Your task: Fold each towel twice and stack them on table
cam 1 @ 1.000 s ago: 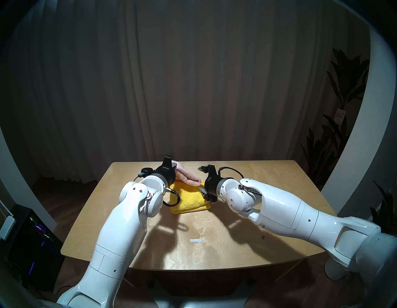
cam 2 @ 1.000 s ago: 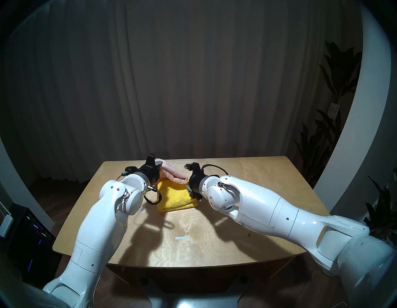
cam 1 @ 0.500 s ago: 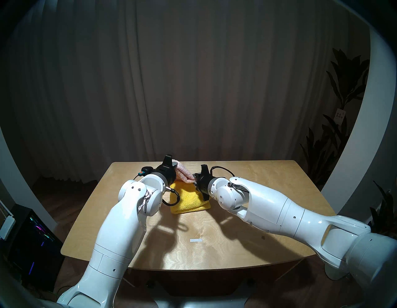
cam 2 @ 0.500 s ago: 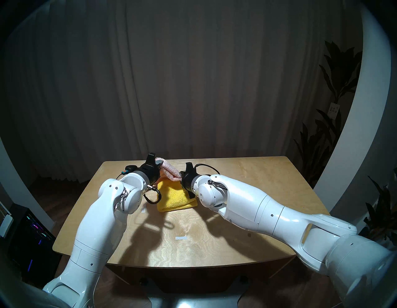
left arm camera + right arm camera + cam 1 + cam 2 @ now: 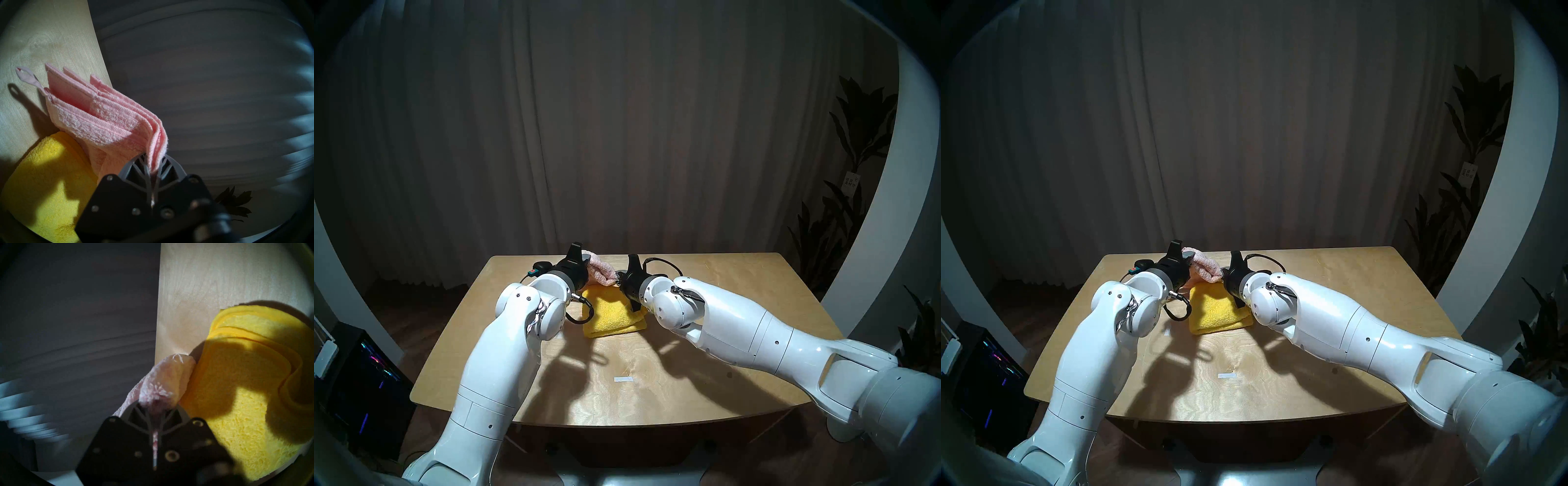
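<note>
The folded pink towel (image 5: 602, 269) hangs between my two grippers, just above the far edge of the folded yellow towel (image 5: 612, 314), which lies flat on the plywood table (image 5: 721, 305). My left gripper (image 5: 588, 260) is shut on the pink towel's left end; the left wrist view shows its layered edges (image 5: 108, 118) fanning out from the gripper (image 5: 153, 168), with the loop free. My right gripper (image 5: 617, 275) is shut on its right end, seen bunched in the right wrist view (image 5: 163, 383) beside the yellow towel (image 5: 246, 395).
A white tape strip (image 5: 623, 379) lies on the near middle of the table. The table's far edge and a dark curtain (image 5: 619, 135) are just behind the towels. A lit computer case (image 5: 365, 373) stands on the floor at left, and plants (image 5: 843, 220) at right.
My right gripper was open and apart from the pink towel. It moved left and shut on the towel's right end. My left gripper stayed nearly in place, and the towel bunched shorter.
</note>
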